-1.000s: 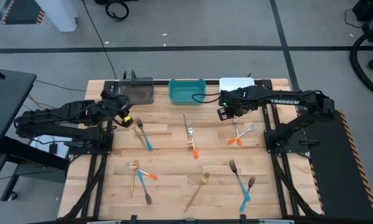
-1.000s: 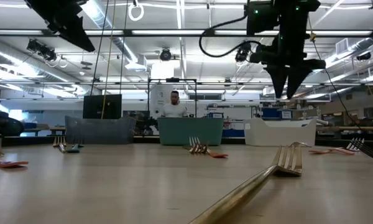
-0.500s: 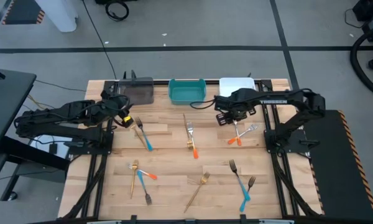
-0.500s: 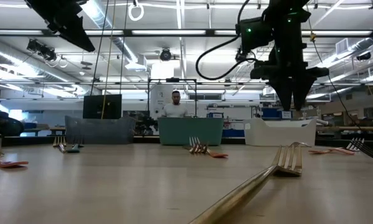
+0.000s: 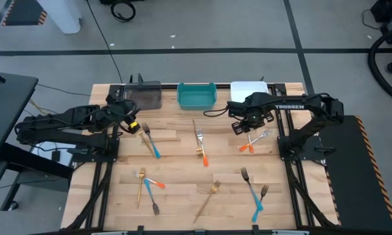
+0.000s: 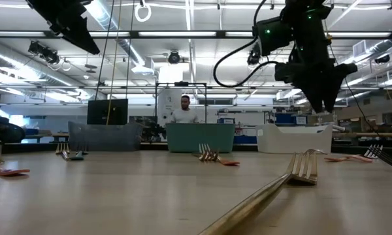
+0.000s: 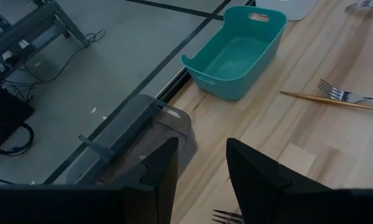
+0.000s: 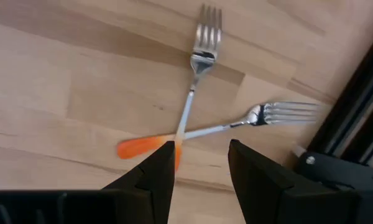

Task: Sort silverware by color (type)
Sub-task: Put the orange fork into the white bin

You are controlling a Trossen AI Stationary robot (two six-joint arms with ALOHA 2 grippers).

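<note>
Directly beneath the right end effector, whose fingers stand part open and empty, two orange-handled forks lie crossed on the tabletop, handles meeting between the fingers, heads pointing away; the left end effector, also part open, waits well apart.

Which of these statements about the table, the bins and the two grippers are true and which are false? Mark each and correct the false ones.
1. The right gripper hangs over two crossed orange-handled forks. True.
2. The teal bin holds several forks. False: it looks empty.
3. The left gripper is shut on a blue fork. False: it is open and holds nothing.
4. The teal bin stands between the grey bin and the white bin. True.
5. A gold fork lies on the table. True.
</note>
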